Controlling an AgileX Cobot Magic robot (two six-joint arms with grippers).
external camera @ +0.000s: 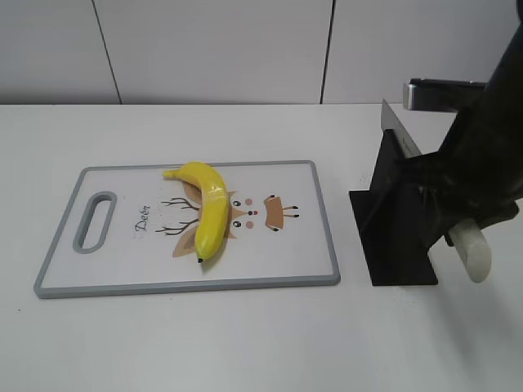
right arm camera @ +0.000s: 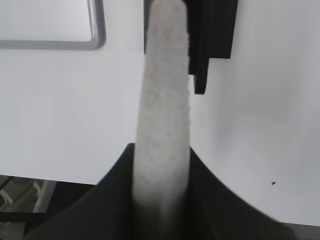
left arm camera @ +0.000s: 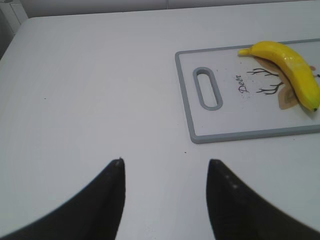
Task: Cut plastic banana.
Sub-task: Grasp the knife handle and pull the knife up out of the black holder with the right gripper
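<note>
The plastic banana is glossy yellow with a dark tip and lies on the white cutting board with a grey rim. It also shows in the left wrist view. My right gripper is shut on the white handle of a knife. In the exterior view the gripper is at the black knife stand, right of the board, and the grey blade points up and away. My left gripper is open and empty over bare table, left of the board. It is out of the exterior view.
The board has a handle slot at its left end and a deer drawing under the banana. The white table ends at a white panelled wall behind. The right wrist view shows the table's front edge at the lower left.
</note>
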